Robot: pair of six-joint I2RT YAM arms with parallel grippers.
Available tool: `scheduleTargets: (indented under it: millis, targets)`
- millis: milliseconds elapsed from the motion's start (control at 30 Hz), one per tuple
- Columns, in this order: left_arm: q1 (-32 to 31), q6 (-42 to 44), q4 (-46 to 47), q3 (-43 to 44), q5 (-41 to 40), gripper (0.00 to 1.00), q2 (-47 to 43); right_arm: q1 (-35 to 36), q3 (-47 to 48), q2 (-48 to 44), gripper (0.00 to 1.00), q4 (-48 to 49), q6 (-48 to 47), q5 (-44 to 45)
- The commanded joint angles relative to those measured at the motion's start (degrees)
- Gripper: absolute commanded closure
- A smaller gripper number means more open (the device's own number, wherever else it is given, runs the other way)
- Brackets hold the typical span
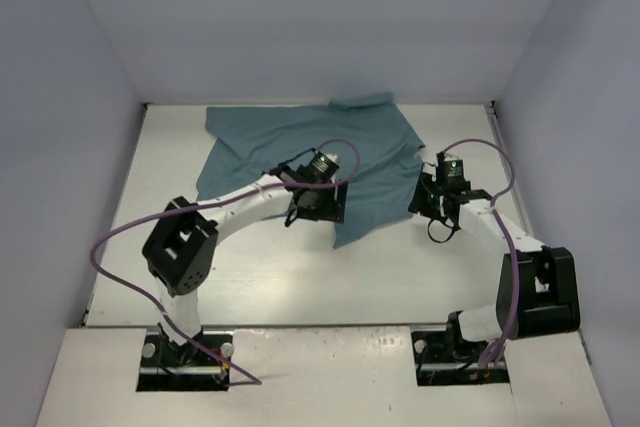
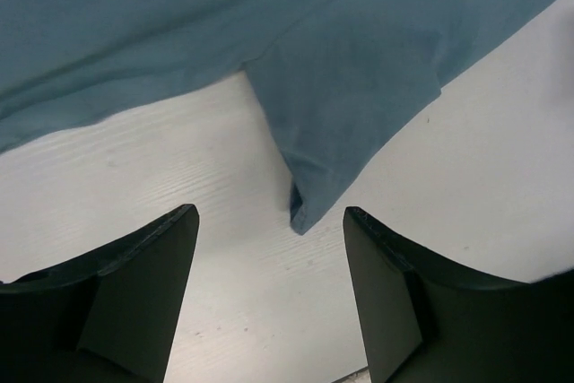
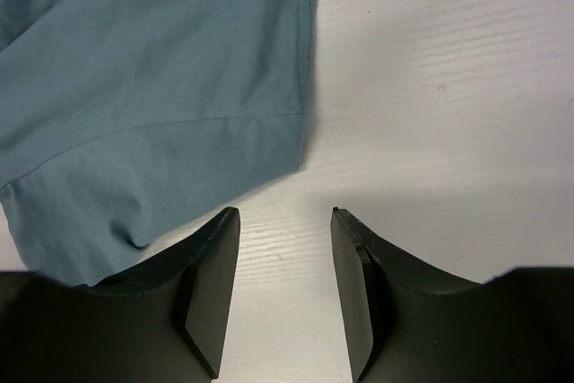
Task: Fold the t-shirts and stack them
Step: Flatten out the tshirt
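Note:
The teal t-shirt (image 1: 300,142) lies rumpled and partly spread at the back middle of the white table (image 1: 250,282). My left gripper (image 1: 315,209) hangs over the shirt's near edge. In the left wrist view it (image 2: 269,213) is open and empty, and a pointed corner of the t-shirt (image 2: 350,87) lies just ahead between the jaws. My right gripper (image 1: 431,205) is at the shirt's right edge. In the right wrist view it (image 3: 285,213) is open and empty over bare table, with the stitched hem of the t-shirt (image 3: 161,87) ahead to the left.
Grey-blue walls close in the table at the back (image 1: 320,27), left (image 1: 60,147) and right (image 1: 570,127). Purple cables loop off both arms (image 1: 125,232). The arm bases stand at the near edge (image 1: 180,357).

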Motion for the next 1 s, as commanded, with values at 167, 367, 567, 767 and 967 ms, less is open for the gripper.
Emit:
scheduleTargets:
  millis: [167,367,567,767,967]
  targets:
    - [-6.85,-0.59,1.91,5.08,3.28,0.42,3.94,-0.54,-1.06,-2.04,0.58,2.88,0.57,-0.63]
    - [-7.75,-1.29,1.58,2.19,3.26,0.44,4.9,-0.96,-0.97,-3.34,0.58,3.03,0.53,0.22]
    - [-7.75,-0.72,-1.47,3.9,0.21,0.46,6.51,-1.3,-1.25,-4.19,0.58,3.14,0.3,0.55]
    - [-7.66,1.22,-4.55,4.16,-6.47,0.45,3.28,-1.44,-2.03,-5.7,0.58,3.14,0.3,0.22]
    - [-7.8,1.42,-4.6,5.59,-5.34,0.45,6.31,-1.58,-2.2,-5.8,0.58,3.14,0.35,0.3]
